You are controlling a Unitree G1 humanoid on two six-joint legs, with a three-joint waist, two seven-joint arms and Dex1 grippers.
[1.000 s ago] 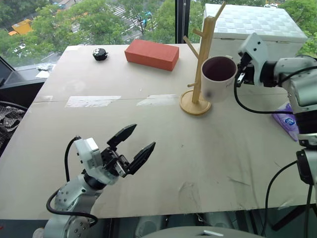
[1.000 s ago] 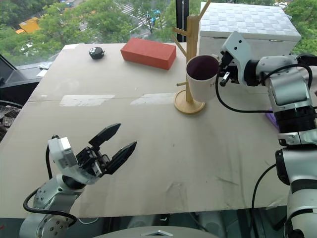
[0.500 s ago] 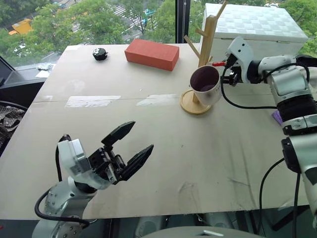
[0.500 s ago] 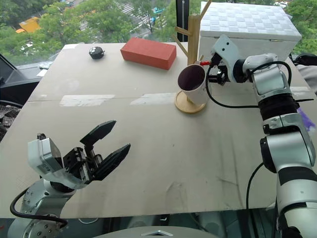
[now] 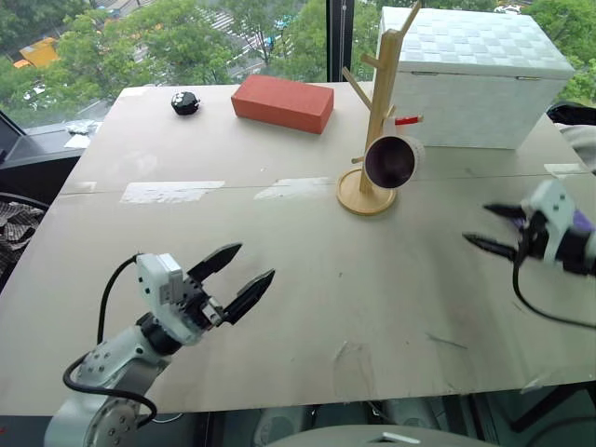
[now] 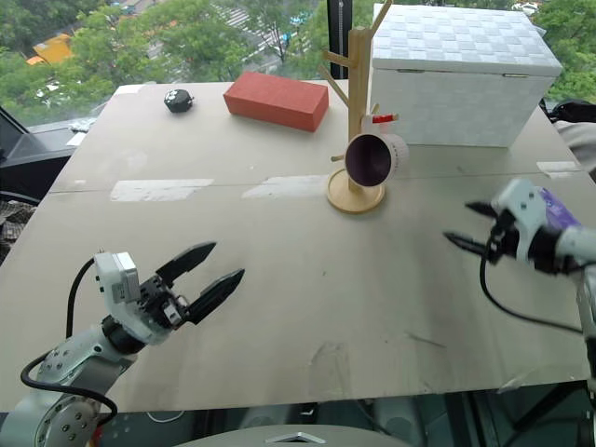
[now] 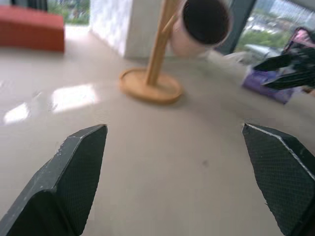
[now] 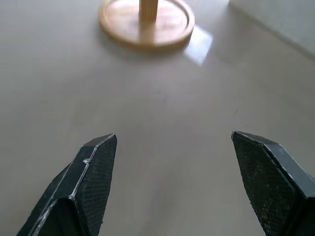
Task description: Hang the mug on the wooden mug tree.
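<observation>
The white mug (image 5: 392, 160) with a dark maroon inside hangs tipped on its side on the wooden mug tree (image 5: 383, 88), just under the red-tipped peg (image 5: 407, 120). Its mouth faces me and its handle is hidden behind it. The tree's round base (image 5: 365, 198) rests on the table. My right gripper (image 5: 477, 225) is open and empty, low over the table well to the right of the tree and apart from the mug. My left gripper (image 5: 256, 261) is open and empty near the table's front left. In the left wrist view the mug (image 7: 204, 23) hangs above the base (image 7: 150, 86).
A red brick (image 5: 283, 101) and a small black object (image 5: 184, 102) lie at the back of the table. A large white box (image 5: 475, 74) stands right behind the tree. A purple tissue pack (image 7: 266, 84) lies by the right gripper. Pale tape patches (image 5: 172, 191) mark the table's middle.
My right gripper opened, let go of the mug and drew back down to the right. The mug now hangs tipped on the tree. My left gripper sank a little to the left.
</observation>
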